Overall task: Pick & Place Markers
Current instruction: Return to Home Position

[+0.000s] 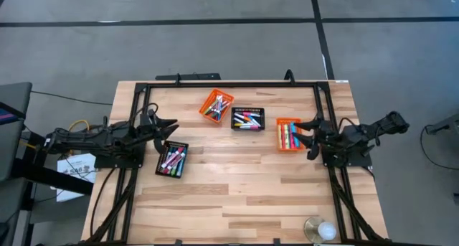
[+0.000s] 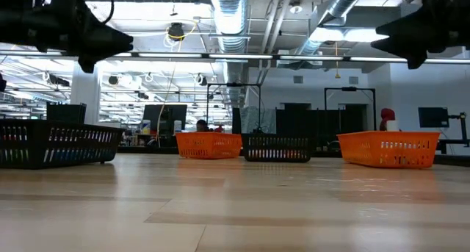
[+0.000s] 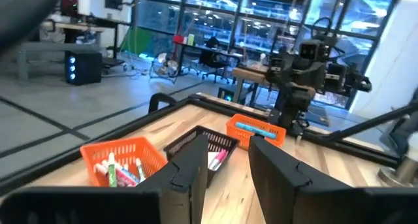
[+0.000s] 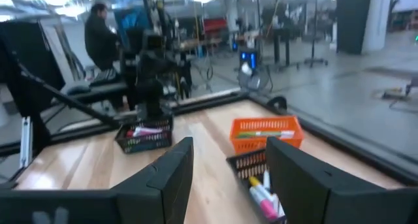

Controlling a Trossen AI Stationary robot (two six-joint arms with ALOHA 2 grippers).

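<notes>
Near the 3 o'clock edge of the table (image 1: 237, 196), the right gripper (image 1: 308, 136) hangs spread and empty, the nearest markers (image 1: 289, 135) just beside it at 9 o'clock, lying 12-to-6 in an orange basket (image 1: 279, 131), while the left gripper (image 1: 172, 128), also spread and empty, hovers with a black basket (image 1: 160, 154) at its 6 o'clock; no writing is legible.

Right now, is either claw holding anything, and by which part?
Nothing is held. The left gripper and right gripper are both open and empty; the markers lie in the baskets.
</notes>
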